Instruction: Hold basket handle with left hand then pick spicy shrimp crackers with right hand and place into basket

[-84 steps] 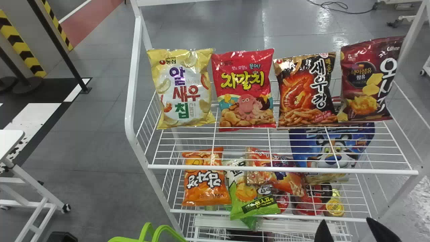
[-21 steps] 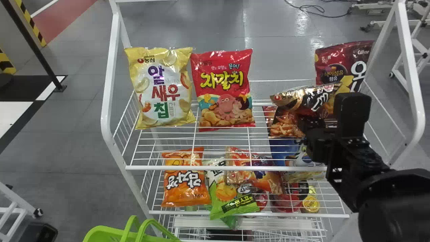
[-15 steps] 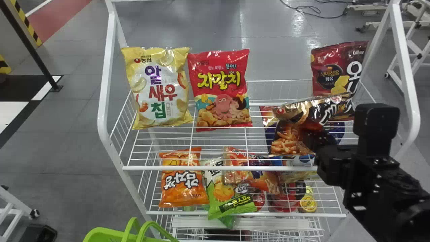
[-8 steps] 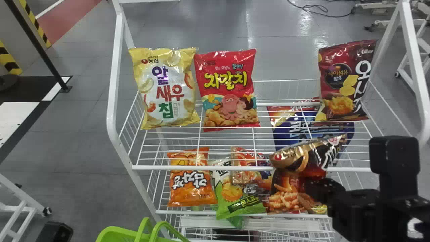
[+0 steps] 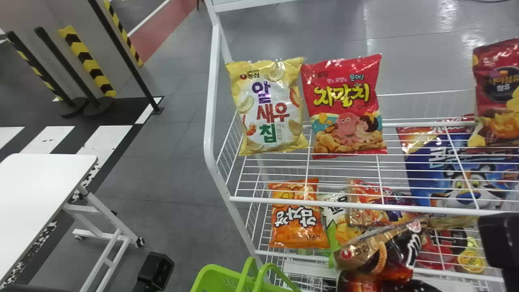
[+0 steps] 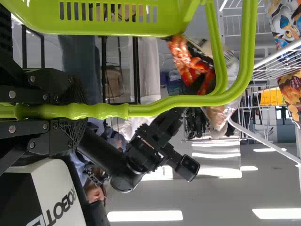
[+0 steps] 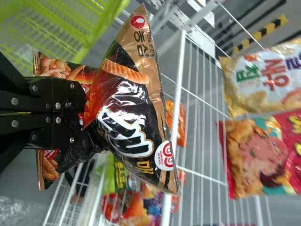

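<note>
In the head view the left gripper's black wrist part (image 5: 156, 271) is at the bottom edge, left of the green basket (image 5: 215, 279). Its fingers clamp the green basket handle (image 6: 94, 111) in the left wrist view, where the left gripper (image 6: 71, 111) is shut. The right gripper's black housing (image 5: 500, 243) is at the head view's lower right, beside the spicy shrimp crackers (image 5: 399, 249). That black and orange bag is folded and pinched mid-front by the right gripper (image 7: 83, 112). It hangs before the lower shelf, right of the basket and apart from it.
A white wire rack (image 5: 344, 204) stands ahead. Its top shelf holds a yellow bag (image 5: 267, 106), a red bag (image 5: 344, 106) and a maroon bag (image 5: 498, 95). Orange, green and blue packs lie below. A white table (image 5: 40, 190) is at the left.
The bag left its top-shelf spot, gripped by my right gripper, and came down and back past the shelf edge. The head view has turned left, so the rack and basket appear farther right.
</note>
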`<state>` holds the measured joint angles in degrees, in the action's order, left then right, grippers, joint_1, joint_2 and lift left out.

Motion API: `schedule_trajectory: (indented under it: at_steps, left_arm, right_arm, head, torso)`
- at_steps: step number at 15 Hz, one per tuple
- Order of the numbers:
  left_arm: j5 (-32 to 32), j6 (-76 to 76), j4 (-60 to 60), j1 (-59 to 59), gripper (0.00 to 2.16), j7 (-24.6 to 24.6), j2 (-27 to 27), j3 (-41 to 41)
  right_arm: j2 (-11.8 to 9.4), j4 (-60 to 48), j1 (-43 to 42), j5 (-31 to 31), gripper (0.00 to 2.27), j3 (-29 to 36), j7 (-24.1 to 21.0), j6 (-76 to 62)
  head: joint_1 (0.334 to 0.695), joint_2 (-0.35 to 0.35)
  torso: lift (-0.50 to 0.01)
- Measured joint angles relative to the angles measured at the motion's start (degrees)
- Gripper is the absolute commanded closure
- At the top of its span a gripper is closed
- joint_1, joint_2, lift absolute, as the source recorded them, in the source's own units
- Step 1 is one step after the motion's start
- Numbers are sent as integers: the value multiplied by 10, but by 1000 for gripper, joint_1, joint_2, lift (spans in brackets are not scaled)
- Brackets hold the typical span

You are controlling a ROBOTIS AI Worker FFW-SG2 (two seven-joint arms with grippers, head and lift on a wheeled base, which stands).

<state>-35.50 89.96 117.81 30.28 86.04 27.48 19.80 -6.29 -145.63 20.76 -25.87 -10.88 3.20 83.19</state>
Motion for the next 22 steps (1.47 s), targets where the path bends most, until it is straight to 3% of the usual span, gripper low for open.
schedule_trajectory:
  at_steps: [8,10,11,13,18,22]
  left_arm:
    - [3,0,-11,-20,2145,-4,-1,-24]
    - [2,0,-11,-21,2145,-4,-1,-25]
    - [2,0,-11,-21,2145,-4,-1,-25]
    - [1,0,-11,-22,2145,-3,-1,-23]
    - [-2,0,-10,-19,2142,1,1,-18]
    - [-3,0,-9,-15,2142,3,3,-14]
  right_arm:
    - [8,-27,-13,-25,2199,-86,-15,49]
    - [9,-11,-13,-21,1983,-113,-15,40]
    - [9,-2,-13,-18,1436,-124,-15,40]
    - [8,18,-13,-13,26,-141,-6,47]
    - [3,28,-9,-11,46,-145,0,66]
    - [2,22,0,-14,56,-106,11,51]
  head:
    - [695,350]
    - [695,350]
    - [695,350]
    - [695,350]
    - [695,350]
    - [695,350]
  torso:
    - [-37]
    - [-37]
    - [-37]
    - [-37]
    - [-37]
    - [-37]
